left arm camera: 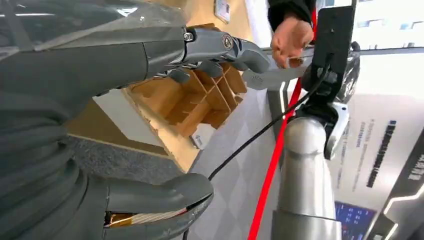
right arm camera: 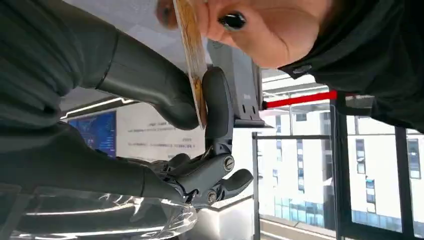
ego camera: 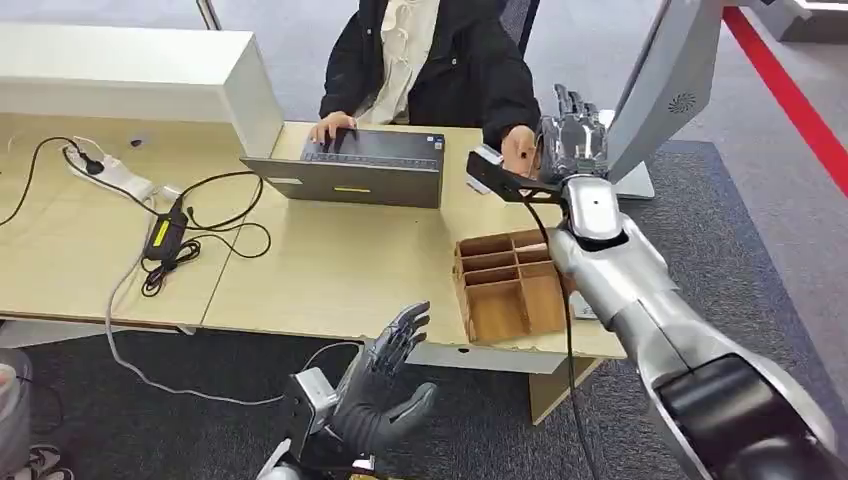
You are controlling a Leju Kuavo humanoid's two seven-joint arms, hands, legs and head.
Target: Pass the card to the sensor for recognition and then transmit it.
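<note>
Right hand (right arm camera: 195,107) raised, pinching card (right arm camera: 191,55), person's hand (right arm camera: 265,30) gripping it

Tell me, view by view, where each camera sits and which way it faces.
Head view: high on the body, looking forward and down at the desk; both arms show, left hand and right hand.
Left wrist view: behind the left hand, facing the wooden organizer and right arm.
Right wrist view: behind the right hand, which pinches the card that a person's hand also holds.
Shared: organizer, person's hand.
</note>
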